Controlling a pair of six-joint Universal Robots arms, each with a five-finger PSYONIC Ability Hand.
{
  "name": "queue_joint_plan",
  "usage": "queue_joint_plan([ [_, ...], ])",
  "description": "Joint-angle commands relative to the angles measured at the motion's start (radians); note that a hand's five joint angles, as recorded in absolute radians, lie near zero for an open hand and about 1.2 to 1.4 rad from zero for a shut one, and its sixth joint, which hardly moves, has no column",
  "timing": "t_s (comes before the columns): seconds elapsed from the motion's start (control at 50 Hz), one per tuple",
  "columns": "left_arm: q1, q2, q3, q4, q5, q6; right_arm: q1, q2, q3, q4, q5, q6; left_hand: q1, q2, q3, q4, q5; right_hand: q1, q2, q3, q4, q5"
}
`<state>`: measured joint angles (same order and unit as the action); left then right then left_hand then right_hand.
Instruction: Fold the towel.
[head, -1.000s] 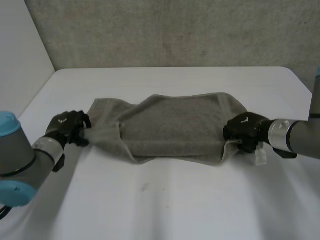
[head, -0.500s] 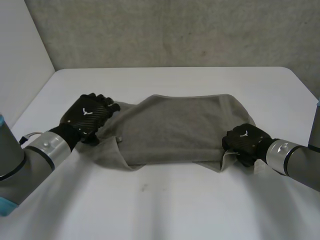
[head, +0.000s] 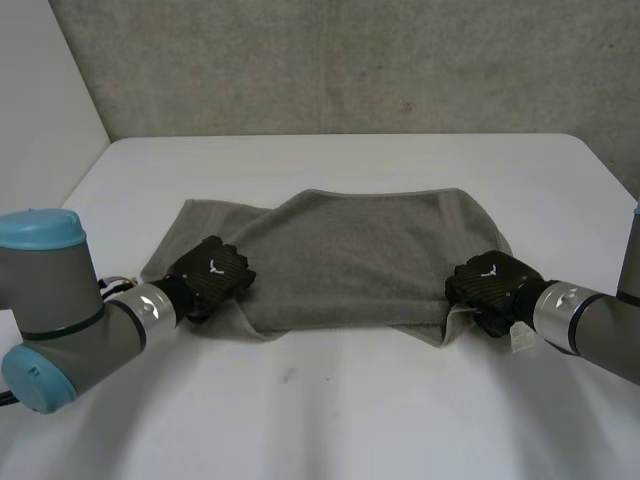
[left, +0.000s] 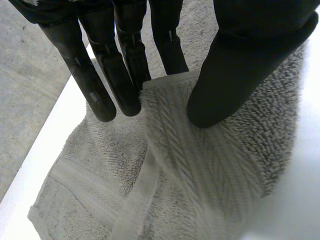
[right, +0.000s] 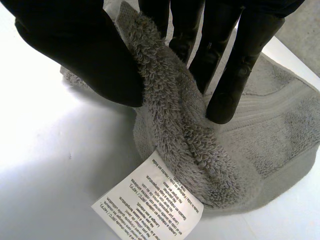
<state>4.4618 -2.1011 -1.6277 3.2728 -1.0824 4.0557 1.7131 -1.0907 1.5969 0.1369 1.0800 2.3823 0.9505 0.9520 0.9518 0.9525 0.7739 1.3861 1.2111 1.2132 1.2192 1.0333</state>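
A grey towel (head: 360, 255) lies across the middle of the white table (head: 340, 420), folded over with loose layers at both ends. My left hand (head: 212, 276) rests on its near left corner. In the left wrist view a raised edge of the towel (left: 165, 87) runs up between the thumb (left: 240, 60) and the fingers, which pinch it. My right hand (head: 488, 281) is at the near right corner. There the thumb (right: 80, 45) and fingers squeeze a ridge of towel (right: 185, 125), and a white care label (right: 147, 202) hangs from it onto the table.
A grey concrete wall (head: 350, 60) stands behind the table's far edge, and a white panel (head: 40, 130) borders the left side. Bare tabletop stretches in front of the towel toward me.
My left hand let go at the towel's left end, swung over the cloth, and came down on the near left corner, closing on it. The left end now lies flatter. The right hand barely moved.
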Motion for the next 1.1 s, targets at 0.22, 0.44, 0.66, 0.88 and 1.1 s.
queue_joint_plan([
  [0.22, 0.004, 0.009, -0.003, 0.001, -0.013, -0.001, -0.001, 0.0, -0.006, 0.004, 0.006, 0.0, -0.053, -0.054, -0.054, -0.055, -0.051, 0.01, 0.185, 0.183, 0.177, 0.188],
  [0.44, 0.004, 0.016, -0.011, -0.001, -0.014, 0.0, 0.0, -0.002, -0.014, 0.006, 0.009, 0.0, 0.446, 0.444, 0.444, 0.444, 0.448, 0.01, 0.185, 0.183, 0.177, 0.188],
  [0.66, 0.011, 0.261, -0.02, 0.002, -0.033, -0.026, 0.003, -0.196, -0.116, 0.127, 0.0, 0.122, 0.446, 0.444, 0.444, 0.444, 0.448, 0.01, 0.185, 0.183, 0.177, 0.188],
  [0.88, 0.024, 0.631, 0.075, -0.002, -0.171, -0.341, -0.073, -0.348, -0.587, 0.494, -0.008, 0.249, 0.446, 0.444, 0.444, 0.444, 0.448, 0.01, 0.185, 0.183, 0.177, 0.188],
  [1.1, 0.057, 0.497, 0.094, -0.182, -0.174, -0.503, -0.113, -0.112, -0.764, 0.782, 0.011, 0.097, 0.446, 0.444, 0.444, 0.444, 0.448, 0.01, 0.185, 0.183, 0.177, 0.188],
])
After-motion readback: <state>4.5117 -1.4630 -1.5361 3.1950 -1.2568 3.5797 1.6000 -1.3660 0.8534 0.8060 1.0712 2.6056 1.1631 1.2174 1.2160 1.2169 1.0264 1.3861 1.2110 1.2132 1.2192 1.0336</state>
